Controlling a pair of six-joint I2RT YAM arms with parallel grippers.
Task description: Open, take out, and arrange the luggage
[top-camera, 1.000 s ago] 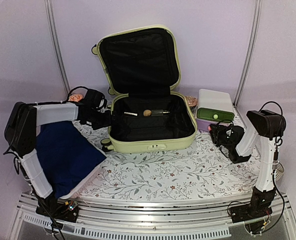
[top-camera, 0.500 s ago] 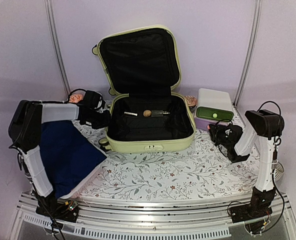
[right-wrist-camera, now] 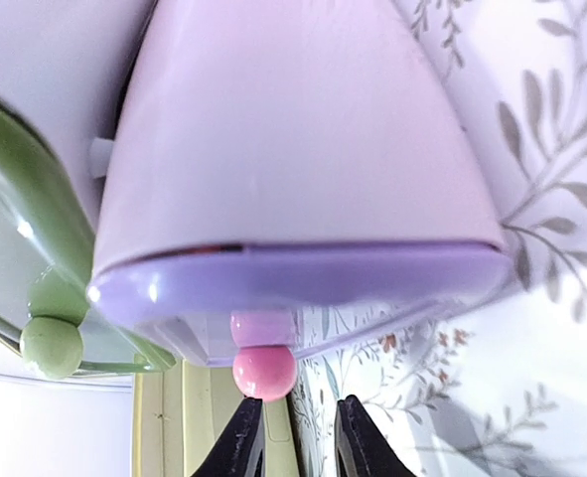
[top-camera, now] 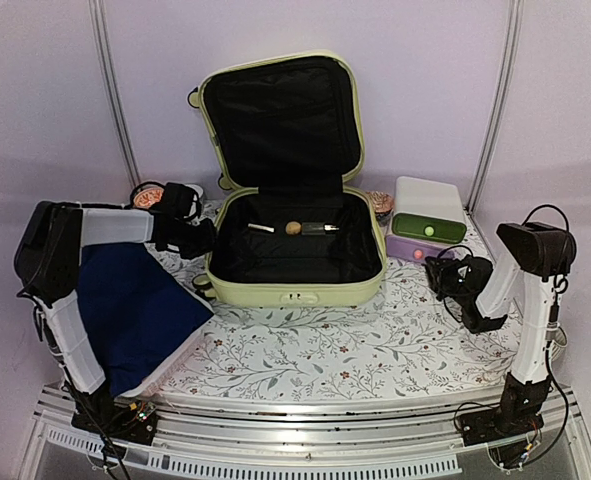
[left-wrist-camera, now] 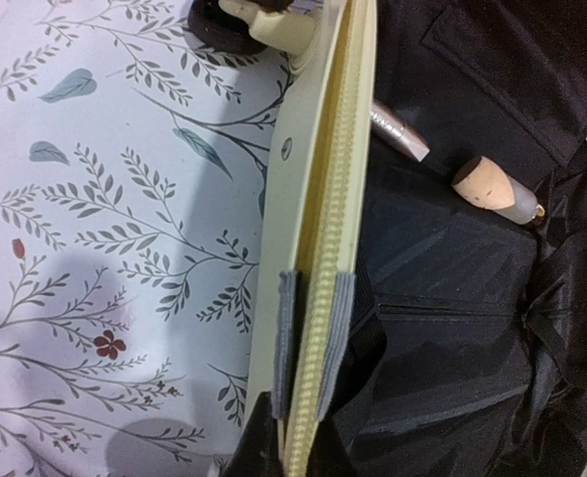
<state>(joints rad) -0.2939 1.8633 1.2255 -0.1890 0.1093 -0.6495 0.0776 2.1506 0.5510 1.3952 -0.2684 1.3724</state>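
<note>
The pale yellow-green luggage lies open at the table's middle with its lid standing upright and black lining showing. Inside lie a cork-tipped item and a slim silvery tube. My left gripper is shut on the luggage's left rim, one grey pad outside and the other over the zipper edge. My right gripper stands open just short of the purple drawer's pink knob, nothing between its fingers.
A small white box with a green drawer and a purple drawer stands right of the luggage. A dark blue cloth lies at the front left. Small pinkish items sit at the back left and beside the box.
My left gripper has shut on the luggage's rim, and the luggage base has shifted a little to the left and squared up. The right gripper has drawn back slightly from the box.
</note>
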